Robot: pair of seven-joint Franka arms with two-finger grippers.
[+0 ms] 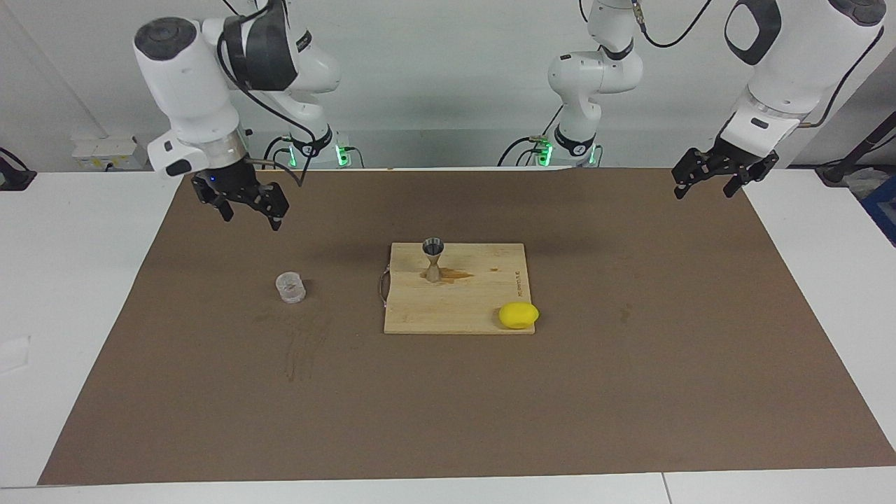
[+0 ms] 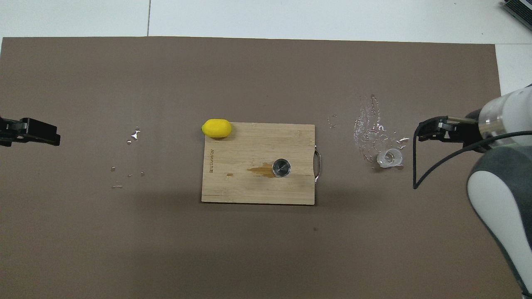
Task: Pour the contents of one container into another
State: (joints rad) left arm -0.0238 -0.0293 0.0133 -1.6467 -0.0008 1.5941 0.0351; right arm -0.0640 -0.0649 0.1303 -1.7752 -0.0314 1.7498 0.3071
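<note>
The right tool (image 1: pixel 243 208) hung in the air with its fingers spread wide and nothing between them, raised over the brown mat (image 1: pixel 630 392) at the right arm's end of the worktop (image 1: pixel 70 294). The clear cup (image 1: pixel 290 288) stood upright on the mat below that tool and apart from it, toward the middle of the worktop, with wet streaks and droplets (image 2: pixel 368 124) on the mat around it. Past the cup from that tool lay the wooden cutting board (image 1: pixel 462 308), and on it the metal jigger (image 1: pixel 433 259) stood upright, a brown stain (image 1: pixel 455 276) touching its foot. A lemon (image 1: pixel 519 315) sat on the board's corner, farther from the robots than the jigger and toward the left arm's end.

The left tool (image 1: pixel 722 176) waited in the air over the mat's edge at the left arm's end, well apart from the board; its fingers were also spread and it held nothing. A few small droplets (image 2: pixel 133 135) lay on the mat between it and the board.
</note>
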